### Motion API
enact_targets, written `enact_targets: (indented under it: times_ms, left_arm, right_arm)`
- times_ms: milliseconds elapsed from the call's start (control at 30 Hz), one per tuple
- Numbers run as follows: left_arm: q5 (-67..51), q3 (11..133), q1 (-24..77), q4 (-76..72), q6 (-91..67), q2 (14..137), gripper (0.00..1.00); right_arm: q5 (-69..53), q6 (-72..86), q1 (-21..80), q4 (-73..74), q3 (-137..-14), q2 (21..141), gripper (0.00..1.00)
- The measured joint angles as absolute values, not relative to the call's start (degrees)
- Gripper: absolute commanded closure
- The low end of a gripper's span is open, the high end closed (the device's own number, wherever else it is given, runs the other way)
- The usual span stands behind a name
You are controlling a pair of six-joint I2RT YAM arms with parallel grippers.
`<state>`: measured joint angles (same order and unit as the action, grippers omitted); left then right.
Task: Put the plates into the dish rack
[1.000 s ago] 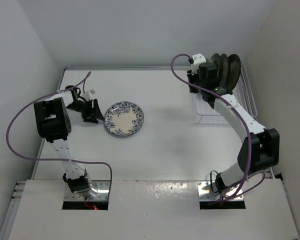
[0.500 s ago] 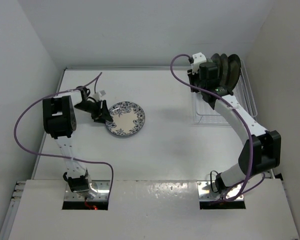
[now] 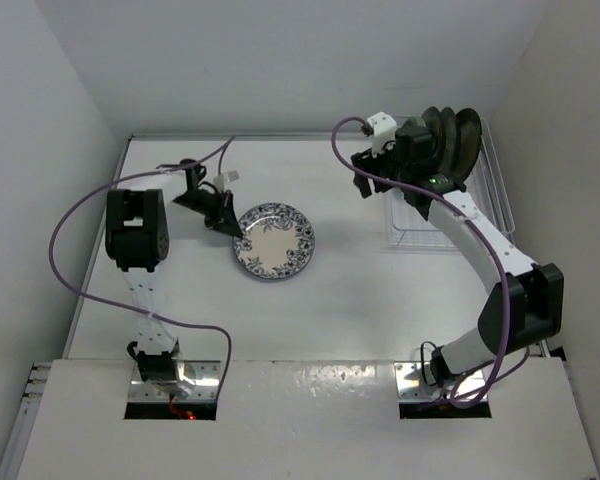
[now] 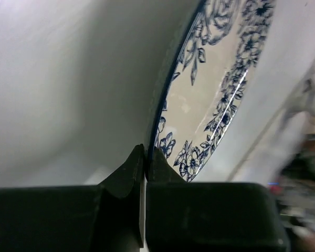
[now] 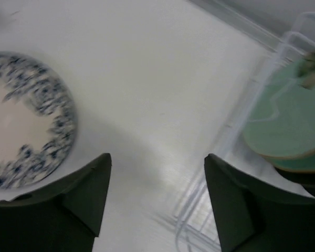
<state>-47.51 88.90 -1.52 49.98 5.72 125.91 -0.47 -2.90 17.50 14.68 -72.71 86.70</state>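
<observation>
My left gripper (image 3: 237,226) is shut on the left rim of the white-blue floral plate (image 3: 277,243), mid-table. In the left wrist view the fingertips (image 4: 146,153) pinch that plate (image 4: 210,89) edge-on. The dish rack (image 3: 501,190), a white wire frame, stands at the back right. Several plates (image 3: 452,140) stand upright in it, and the mint green ones (image 5: 286,123) show in the right wrist view. My right gripper (image 3: 364,168) hangs open and empty just left of the rack. Its jaws (image 5: 157,157) stand wide apart over bare table, between the floral plate (image 5: 21,123) and the rack wires (image 5: 236,139).
White walls close in the table on the left, back and right. Purple cables loop from both arms. The arm bases sit at the near edge.
My left gripper closed on the floral plate's rim and moved right with it. My right gripper opened and drew back leftward from the rack.
</observation>
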Motion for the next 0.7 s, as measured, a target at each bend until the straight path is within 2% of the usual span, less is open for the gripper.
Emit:
enact_targets:
  times_ms: [200,367,433,500,533,600,633,667,700]
  left_arm:
    - [-44.8,94.4,6.3,47.4,17.8,112.6,1.0]
    - [-56.9,96.2,8.8,47.0,20.7,107.0,1.0]
    - [-58.6,96.2,9.4,48.5,21.5,106.6,1.0]
    - [-58.5,96.0,9.6,49.1,22.6,106.8,1.0]
    - [-58.3,95.8,9.7,49.4,23.1,106.8,1.0]
    - [-57.5,95.7,9.8,49.6,23.7,106.9,1.0]
    - [-57.0,95.7,9.8,49.5,24.0,106.9,1.0]
    - [-56.4,95.7,9.8,49.4,24.5,106.9,1.0]
    - [-55.2,95.7,9.6,48.5,25.3,107.0,1.0]
  right_arm:
    - [-19.2,-2.5,20.7,18.0,-78.0,92.0,0.13]
    - [-27.9,2.7,22.3,15.2,-79.0,98.1,0.11]
    - [-30.2,5.1,22.3,14.5,-78.9,100.2,0.15]
    - [-30.3,6.5,22.3,13.8,-78.6,101.4,0.26]
    - [-30.7,7.5,22.3,13.8,-78.5,102.1,0.45]
    - [-32.2,9.2,22.5,13.3,-78.5,102.7,0.65]
    - [-33.2,9.8,22.7,13.0,-78.5,102.9,0.91]
    - [-34.1,9.8,22.7,12.7,-78.5,102.9,0.99]
    - [-37.1,10.2,22.6,13.2,-78.4,102.8,1.0]
